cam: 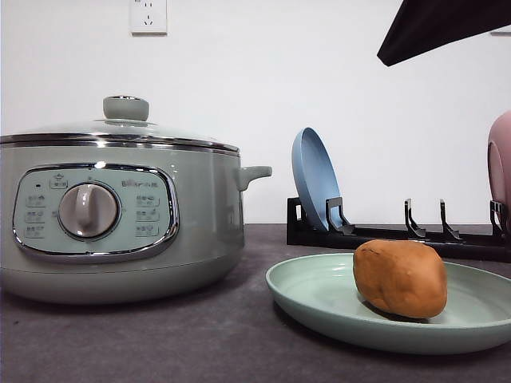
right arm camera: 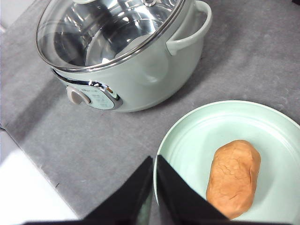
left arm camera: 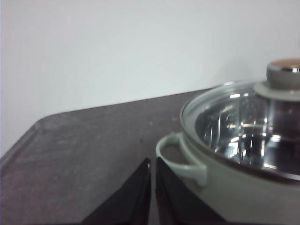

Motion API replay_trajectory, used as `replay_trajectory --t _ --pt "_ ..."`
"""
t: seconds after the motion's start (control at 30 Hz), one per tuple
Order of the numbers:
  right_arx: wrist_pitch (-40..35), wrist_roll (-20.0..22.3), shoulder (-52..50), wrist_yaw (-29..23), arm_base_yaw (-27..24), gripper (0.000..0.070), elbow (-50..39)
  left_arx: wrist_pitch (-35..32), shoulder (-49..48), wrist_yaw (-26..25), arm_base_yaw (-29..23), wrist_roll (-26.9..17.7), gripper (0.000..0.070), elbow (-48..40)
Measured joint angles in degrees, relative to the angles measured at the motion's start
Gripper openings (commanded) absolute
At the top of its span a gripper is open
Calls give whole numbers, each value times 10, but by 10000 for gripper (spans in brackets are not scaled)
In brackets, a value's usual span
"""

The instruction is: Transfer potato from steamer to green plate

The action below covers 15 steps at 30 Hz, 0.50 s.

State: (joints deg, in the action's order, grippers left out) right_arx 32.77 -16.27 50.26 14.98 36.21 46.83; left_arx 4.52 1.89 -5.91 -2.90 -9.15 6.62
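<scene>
1. Potato [cam: 400,278] lies on the green plate [cam: 319,294], off-centre toward the side away from the steamer [cam: 120,215]; it rests on its long side and looks settled.
2. Judged: transfer is done; what's left is pulling back w/o nudging the plate. Best to lift straight up first, then move away from the steamer.
3. Right hand [right arm camera: 154,187] hangs above the plate's rim on the steamer side, fingers pressed together, holding nothing.
4. Left hand [left arm camera: 153,187] sits just beside the steamer's side handle [left arm camera: 180,157], fingers closed too, empty. Keep it clear of that handle.
5. Steamer has its glass lid [right arm camera: 108,33] on; inside looks bare metal.
6. Surface [cam: 200,343] is dark grey, matte; plate sits near the steamer, not touching.
7. Behind the plate: black rack [cam: 399,231] w/ a blue plate [cam: 314,179] upright, pink dish [cam: 501,171] at the end far from the steamer. White wall, socket [cam: 148,16] above the steamer.
</scene>
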Motion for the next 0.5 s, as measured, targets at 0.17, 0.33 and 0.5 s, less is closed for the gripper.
replay_trajectory --t 0.17,0.33,0.5 --pt "0 0 0 0 0 1 0 17 -14 0 0 0 10 -23" --pt "0 0 0 0 0 1 0 32 -16 0 0 0 10 -46" --pt "0 0 0 0 0 0 0 42 -16 0 0 0 10 -48"
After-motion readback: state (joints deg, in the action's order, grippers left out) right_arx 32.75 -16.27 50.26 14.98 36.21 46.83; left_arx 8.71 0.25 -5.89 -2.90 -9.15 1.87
